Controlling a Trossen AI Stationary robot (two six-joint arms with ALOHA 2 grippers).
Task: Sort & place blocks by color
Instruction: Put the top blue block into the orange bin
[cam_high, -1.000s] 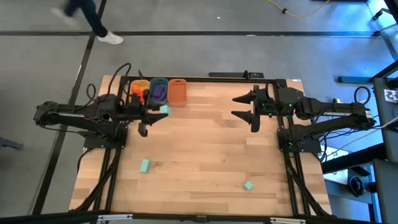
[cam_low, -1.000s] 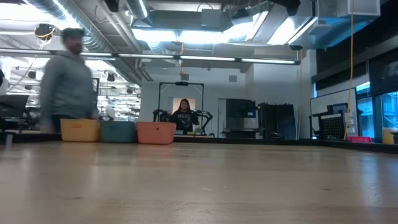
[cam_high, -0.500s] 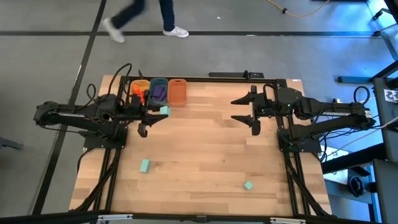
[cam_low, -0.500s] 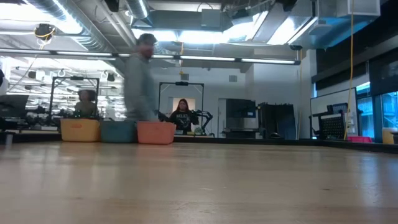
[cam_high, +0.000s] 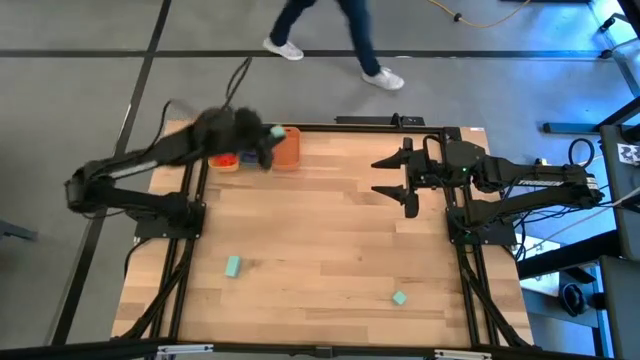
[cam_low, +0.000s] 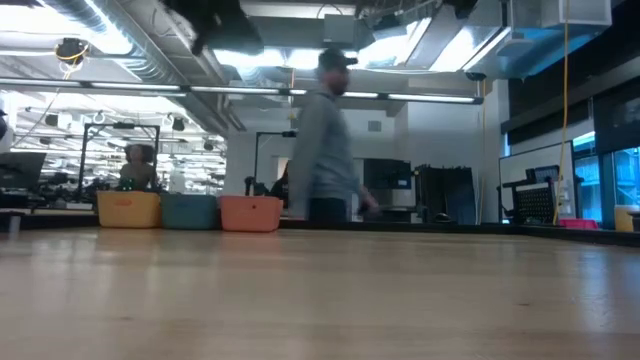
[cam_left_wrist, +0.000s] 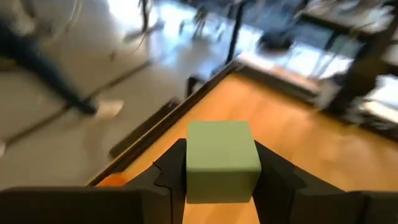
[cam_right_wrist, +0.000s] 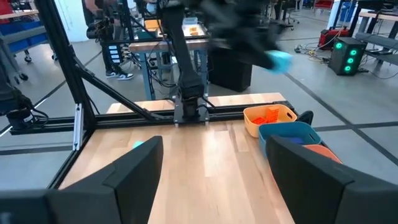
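3 teal blocks: 1 in left gripper (cam_left_wrist: 222, 163), 2 loose on table (cam_high: 340, 240) at (cam_high: 232, 265) and (cam_high: 399, 297). 3 tubs: yellow (cam_low: 129, 209), blue (cam_low: 190, 210), orange (cam_low: 250, 213). 2 arms, 2 grippers; right gripper (cam_high: 392, 177). 1 person (cam_low: 325, 140) walking past.

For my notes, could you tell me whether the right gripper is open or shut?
Open and empty: the right gripper shows spread dark fingers with bare wooden table between.

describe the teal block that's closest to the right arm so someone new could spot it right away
Start at the wooden table and go to its front edge, the side away from the three tubs. The block lies there alone, below the right gripper. It is the smaller teal piece; the other loose one sits farther left.
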